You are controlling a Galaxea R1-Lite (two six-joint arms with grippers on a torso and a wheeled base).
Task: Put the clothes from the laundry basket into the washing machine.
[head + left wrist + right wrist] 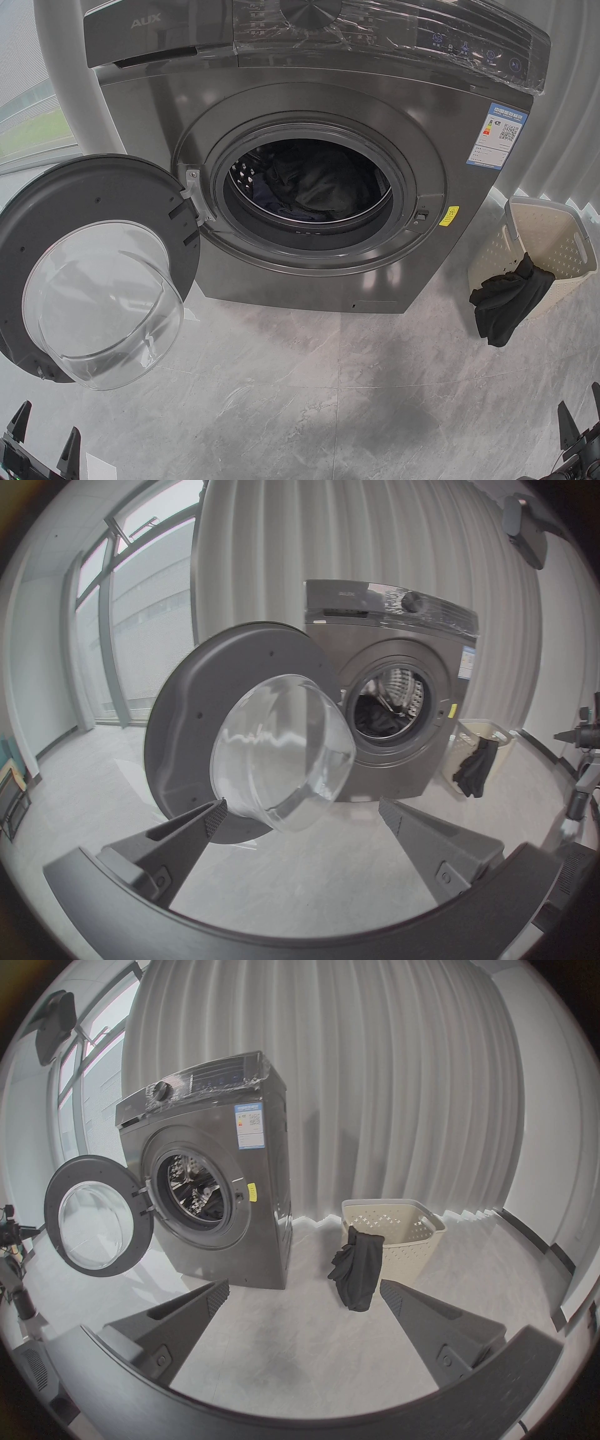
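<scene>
One washing machine (300, 94) stands on the pale stone-patterned floor (325, 400), grey and front-loading. Its single round door (94, 206) is swung fully open to the robot's left, the clear glass bowl of the door facing outward. Inside the drum (247, 172) lies a heap of dark clothes (322, 181). A black piece lies on top and a bluish one shows under it at the left, but how many pieces make up the heap cannot be told.

One laundry basket (553, 240), cream and perforated, sits on the floor just beside the machine's right front corner. One black garment (509, 300) is draped over the basket's near rim. Most of it hangs down the outside wall, and its lower end is close to the floor. The part of the basket's inside that can be seen in the head view holds no other cloth.

There are two pincers, both low and well back from the machine. The left pincer (47, 431) is at the near left, before the open door, with its two fingers (206, 820) spread apart and nothing between them. The right pincer (581, 412) is at the near right, on the basket's side but well apart from it. Its two fingers (400, 1304) are likewise spread wide and bare.

Two stickers are on the machine's front, a blue and white label (497, 134) at the upper right and a small yellow one (449, 215) beside the door opening.
</scene>
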